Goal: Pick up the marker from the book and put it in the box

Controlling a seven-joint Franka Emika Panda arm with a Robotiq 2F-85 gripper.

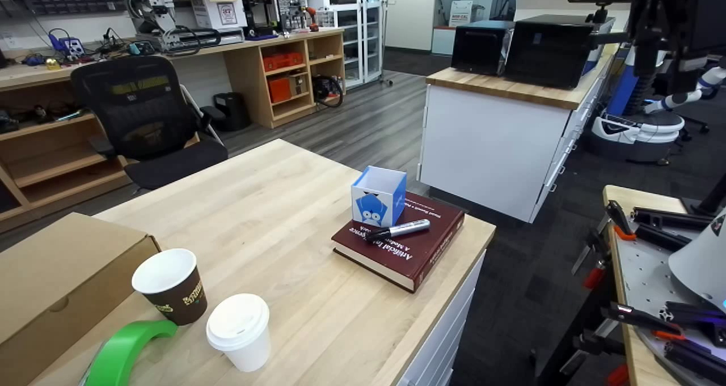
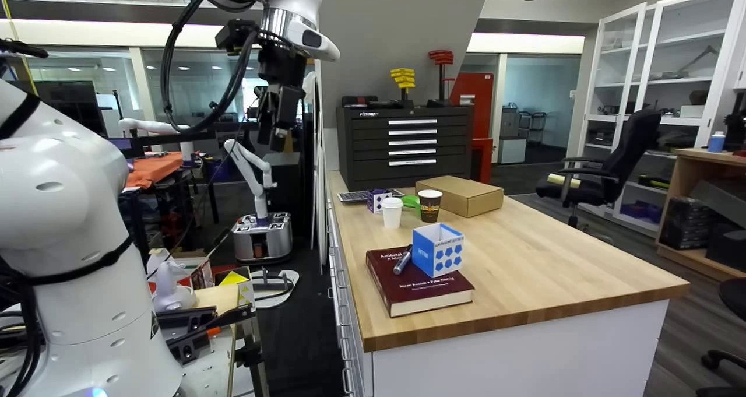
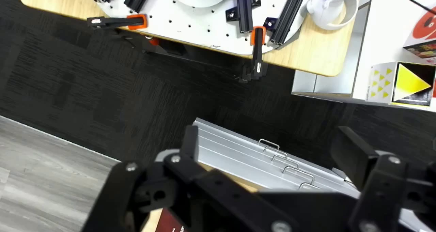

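The dark red book [image 1: 434,238] lies flat near the table's corner, and it also shows in an exterior view [image 2: 402,292]. The black and silver marker [image 1: 399,230] lies on its cover, also seen as a marker [image 2: 402,260] from the opposite side. The small blue-and-white box [image 1: 371,207] stands upright on the book, open at the top, right beside the marker; this box [image 2: 437,251] shows in both exterior views. My gripper [image 2: 277,120] hangs high above the floor beside the table. In the wrist view the gripper [image 3: 270,143] is open and empty; only a book corner [image 3: 167,223] shows there.
A white lidded cup [image 1: 239,329], a brown paper cup [image 1: 173,287], a green curved object [image 1: 127,349] and a large brown cardboard box [image 1: 74,272] stand farther along the table [image 2: 536,257]. A small purple-and-white carton [image 2: 379,200] is behind the cups. Drawer handles [image 3: 269,143] stick out below the table edge.
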